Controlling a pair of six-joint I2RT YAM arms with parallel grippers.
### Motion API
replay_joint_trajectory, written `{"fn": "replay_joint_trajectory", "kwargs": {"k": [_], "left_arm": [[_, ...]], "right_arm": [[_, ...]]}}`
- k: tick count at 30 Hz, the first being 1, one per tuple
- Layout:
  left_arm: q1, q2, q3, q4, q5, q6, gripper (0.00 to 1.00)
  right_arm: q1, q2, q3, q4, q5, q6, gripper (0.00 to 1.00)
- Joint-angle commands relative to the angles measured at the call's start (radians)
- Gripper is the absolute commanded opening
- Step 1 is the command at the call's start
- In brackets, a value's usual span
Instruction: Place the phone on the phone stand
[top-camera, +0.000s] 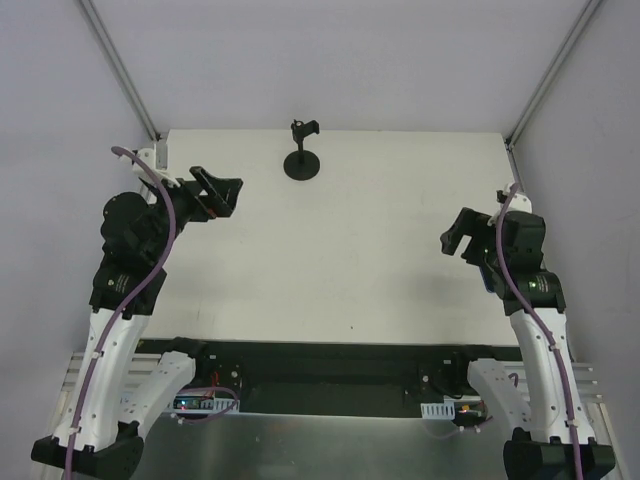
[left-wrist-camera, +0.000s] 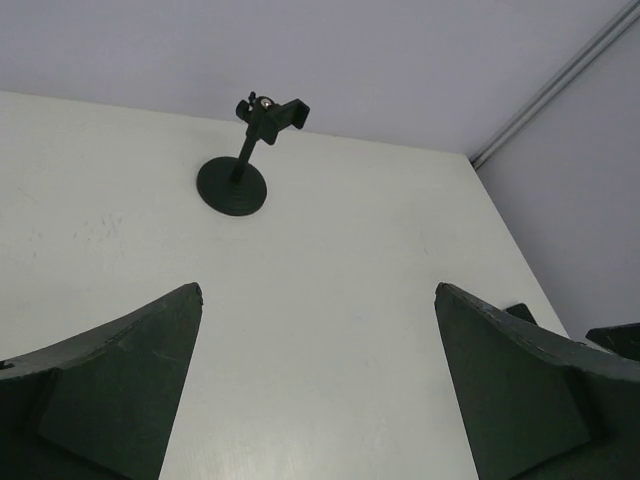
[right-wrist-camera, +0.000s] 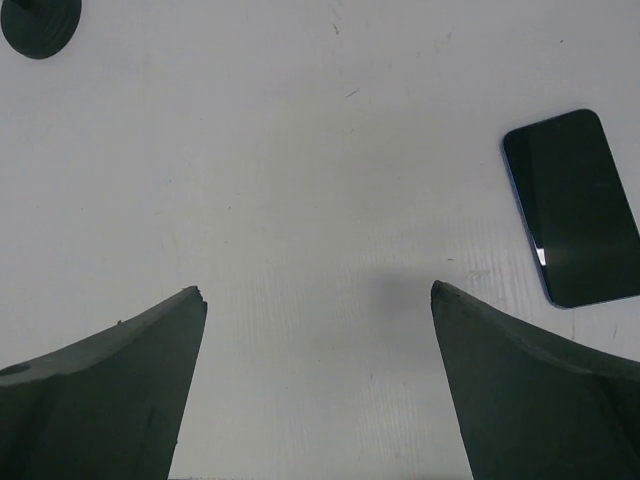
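From above, I see the phone stand standing up at the far edge of the white table. My left gripper is on the left, near the stand. My right gripper is over the right side.

In the left wrist view, the fingers are wide apart and the stand is straight ahead.

In the right wrist view, the fingers are wide apart too. The phone lies flat on the table, dark face up, a little ahead and to the right.
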Motion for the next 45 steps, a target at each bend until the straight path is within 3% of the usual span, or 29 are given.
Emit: {"fn": "replay_joint_trajectory", "kwargs": {"k": [1, 5, 10, 16, 21, 24, 25, 27, 29, 30, 33, 36, 40, 45], "left_arm": [[0.003, 0.07, 0.04, 0.021, 0.084, 0.012, 0.99], [0.003, 0.15, 0.083, 0.02, 0.13, 0.012, 0.99], [0.003, 0.283, 0.126, 0.054, 0.197, 0.012, 0.99], [0.003, 0.42, 0.102, 0.22, 0.239, -0.016, 0.99], [0.001, 0.533, 0.062, 0.451, 0.282, -0.02, 0.99], [0.002, 0.641, 0.1, 0.51, 0.305, 0.041, 0.9], [0.001, 0.671, 0.126, 0.514, 0.309, 0.068, 0.87], [0.001, 0.778, 0.169, 0.51, 0.305, 0.163, 0.69], [0.003, 0.862, 0.285, 0.444, 0.294, 0.237, 0.63], [0.002, 0.939, 0.318, 0.444, 0.289, 0.246, 0.63], [0.001, 1.093, 0.473, 0.406, 0.3, 0.276, 0.8], [0.001, 1.237, 0.582, 0.461, 0.295, 0.265, 0.76], [-0.006, 1.38, 0.768, 0.442, 0.32, 0.262, 0.56], [-0.058, 1.445, 0.806, 0.453, 0.299, 0.322, 0.55]], "right_arm": [[0.005, 0.043, 0.025, -0.01, -0.019, 0.034, 0.96], [0.005, 0.124, 0.019, -0.007, -0.082, 0.056, 0.96], [-0.001, 0.247, 0.059, -0.042, -0.027, 0.068, 0.96], [-0.03, 0.368, 0.062, 0.004, 0.052, 0.122, 0.96], [-0.104, 0.404, 0.057, 0.075, 0.007, 0.129, 0.96], [-0.112, 0.413, 0.074, 0.105, -0.028, 0.131, 0.96], [-0.112, 0.419, 0.079, 0.111, -0.04, 0.137, 0.96], [-0.112, 0.421, 0.085, 0.117, -0.098, 0.148, 0.96], [-0.11, 0.393, 0.05, 0.148, -0.144, 0.177, 0.96], [-0.11, 0.379, 0.034, 0.165, -0.133, 0.194, 0.96], [-0.11, 0.338, -0.021, 0.206, -0.158, 0.24, 0.96], [-0.11, 0.33, 0.008, 0.165, -0.272, 0.192, 0.96], [-0.11, 0.269, 0.005, 0.155, -0.31, 0.169, 0.96], [-0.11, 0.221, -0.015, 0.192, -0.352, 0.165, 0.96]]}}
